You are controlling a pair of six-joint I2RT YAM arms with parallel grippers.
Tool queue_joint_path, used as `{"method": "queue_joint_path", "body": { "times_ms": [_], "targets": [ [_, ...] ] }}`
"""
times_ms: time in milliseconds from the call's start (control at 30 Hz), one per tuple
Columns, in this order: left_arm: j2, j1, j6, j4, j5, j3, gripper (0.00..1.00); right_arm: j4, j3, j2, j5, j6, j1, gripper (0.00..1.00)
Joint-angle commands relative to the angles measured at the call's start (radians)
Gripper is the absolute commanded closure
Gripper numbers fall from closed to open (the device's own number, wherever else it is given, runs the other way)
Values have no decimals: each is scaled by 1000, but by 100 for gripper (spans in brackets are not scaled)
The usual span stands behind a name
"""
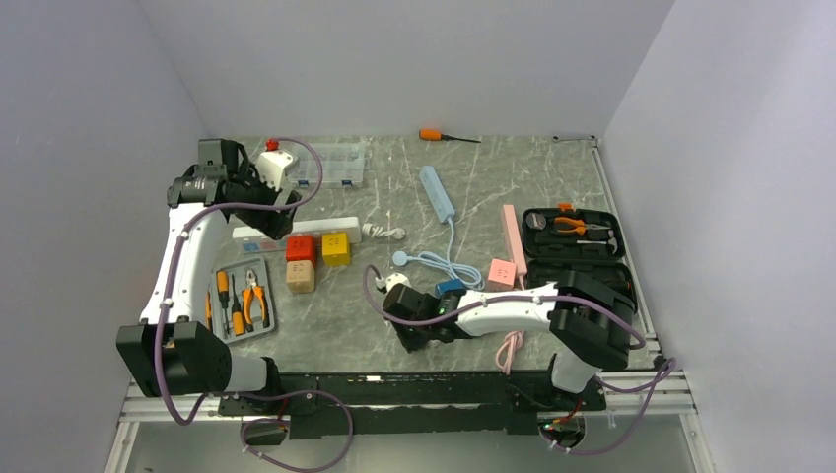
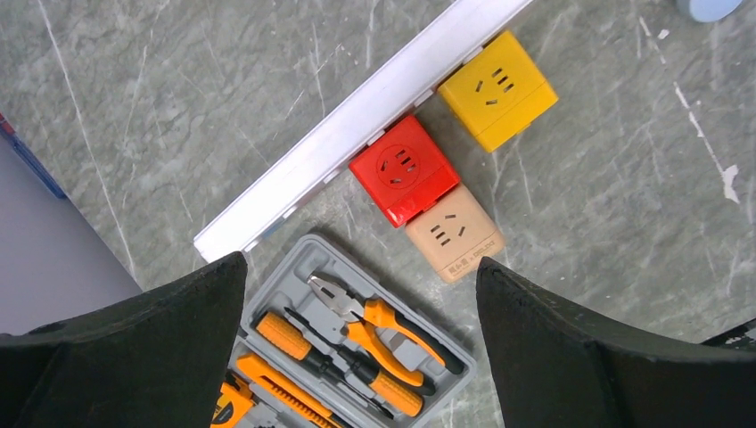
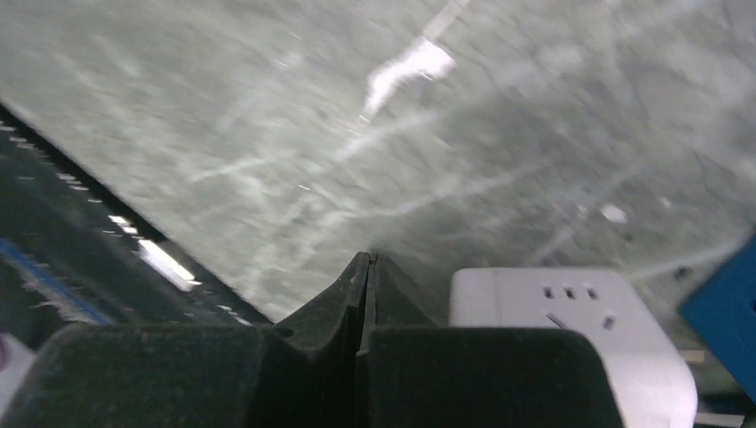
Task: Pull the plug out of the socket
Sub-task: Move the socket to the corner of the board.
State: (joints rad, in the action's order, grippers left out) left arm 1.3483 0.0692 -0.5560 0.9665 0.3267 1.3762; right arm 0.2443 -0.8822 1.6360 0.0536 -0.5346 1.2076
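In the top view, with 12 o'clock taken as the far wall, the right gripper [image 3: 366, 267] is seen low over the marbled table [image 1: 493, 163], near the front edge at centre. Its jaws are pressed flat together and nothing is held between them. A white cube socket [image 3: 571, 321] stands on the table just beside the fingertips, at about 3 o'clock from the gripper in the top view. Slot openings are shown on its upper face. A blue block [image 3: 724, 303] sits close at the cube's 12 o'clock side; whether the two are joined cannot be told, as the wrist view is blurred there.

The left gripper [image 2: 361, 343] is held high over the left half of the table with its jaws spread wide and empty. Below it a long white strip [image 2: 357, 125] is laid out. A red cube [image 2: 406, 169] and a yellow cube [image 2: 497, 89] are set against the strip's 6 o'clock side. A beige cube [image 2: 455, 234] touches the red one on the side away from the strip. A grey tool tray [image 2: 303, 245] with orange-handled pliers [image 2: 374, 321] lies at about 7 o'clock from these cubes.

Further back, a pale blue power strip [image 1: 437, 192] is seen at 12 o'clock from the white cube. Its cable runs forward and ends in a round pale blue plug [image 1: 401, 259], which lies loose on the table just behind the cube.
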Motion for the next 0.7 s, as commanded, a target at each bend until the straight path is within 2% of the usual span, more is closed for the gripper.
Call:
{"method": "queue_joint_path", "body": {
  "times_ms": [0, 133, 333, 467, 600, 667],
  "targets": [
    [-7, 7, -31, -43, -40, -14, 1, 115, 36, -53, 189, -85, -1, 100],
    [6, 7, -54, -57, -67, -23, 1, 197, 77, -113, 280, -167, -17, 100],
    [43, 7, -120, -108, -133, -80, 1, 199, 106, -256, 282, -186, -29, 100],
    [87, 17, -166, -162, -178, -116, 1, 199, 58, -351, 271, -141, -30, 78],
    [134, 28, -222, -203, -184, -125, 1, 169, 19, -435, 263, -91, -29, 52],
    [157, 33, -264, -223, -179, -132, 1, 153, 13, -456, 264, -76, -29, 44]
  ]
}}
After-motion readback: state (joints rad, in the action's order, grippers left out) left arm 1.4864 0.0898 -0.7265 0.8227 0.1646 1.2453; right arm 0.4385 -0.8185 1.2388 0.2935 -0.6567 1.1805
